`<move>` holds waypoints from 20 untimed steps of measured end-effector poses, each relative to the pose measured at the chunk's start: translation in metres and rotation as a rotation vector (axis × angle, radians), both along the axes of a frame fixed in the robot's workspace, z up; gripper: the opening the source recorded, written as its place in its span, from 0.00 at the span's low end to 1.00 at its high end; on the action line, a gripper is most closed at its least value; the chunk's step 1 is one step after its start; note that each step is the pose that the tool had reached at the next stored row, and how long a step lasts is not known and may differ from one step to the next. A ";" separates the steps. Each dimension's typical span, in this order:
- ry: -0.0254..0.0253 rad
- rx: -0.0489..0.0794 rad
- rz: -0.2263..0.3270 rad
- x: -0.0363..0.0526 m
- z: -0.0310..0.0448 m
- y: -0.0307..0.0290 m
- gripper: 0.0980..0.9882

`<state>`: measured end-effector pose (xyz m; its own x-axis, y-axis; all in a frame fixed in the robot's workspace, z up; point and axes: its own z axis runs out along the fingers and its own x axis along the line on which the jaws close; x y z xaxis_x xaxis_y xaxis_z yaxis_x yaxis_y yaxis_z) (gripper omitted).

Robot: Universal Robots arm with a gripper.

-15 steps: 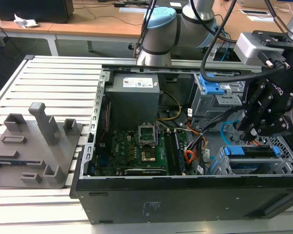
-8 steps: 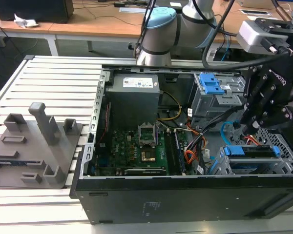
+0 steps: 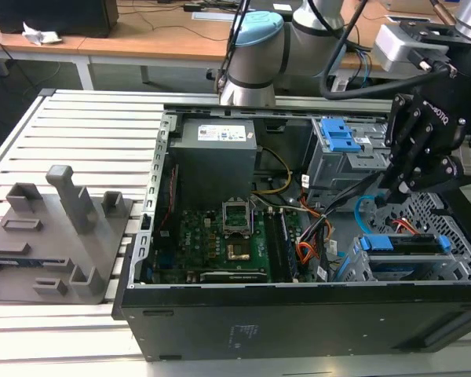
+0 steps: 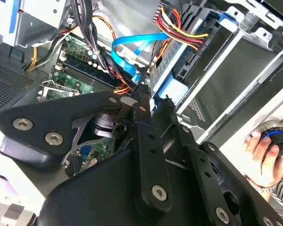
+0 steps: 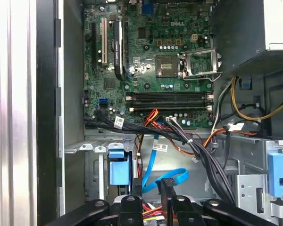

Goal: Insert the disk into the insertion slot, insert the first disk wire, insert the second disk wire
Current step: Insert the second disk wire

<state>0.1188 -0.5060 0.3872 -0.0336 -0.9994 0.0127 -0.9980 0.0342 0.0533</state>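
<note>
Open computer case | second disk wire just beside end effector | grip state unclear

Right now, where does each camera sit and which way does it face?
Exterior view: off the arm, looks down into the open case; arm and pincer show.
First wrist view: on the wrist, faces the motherboard; pincer shows.
Second wrist view: on the wrist, faces cables; pincer shows.
Both share the second disk wire.
</note>
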 end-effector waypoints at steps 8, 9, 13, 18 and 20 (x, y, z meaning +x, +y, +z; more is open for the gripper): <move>0.0000 0.000 0.086 0.0002 -0.0159 0.0094 0.23; 0.0000 0.000 0.086 0.0002 -0.0178 0.0104 0.23; 0.0002 -0.004 0.091 0.0002 -0.0260 0.0122 0.23; 0.0005 -0.012 0.095 0.0002 -0.0289 0.0122 0.23; 0.0005 -0.012 0.095 0.0002 -0.0291 0.0122 0.14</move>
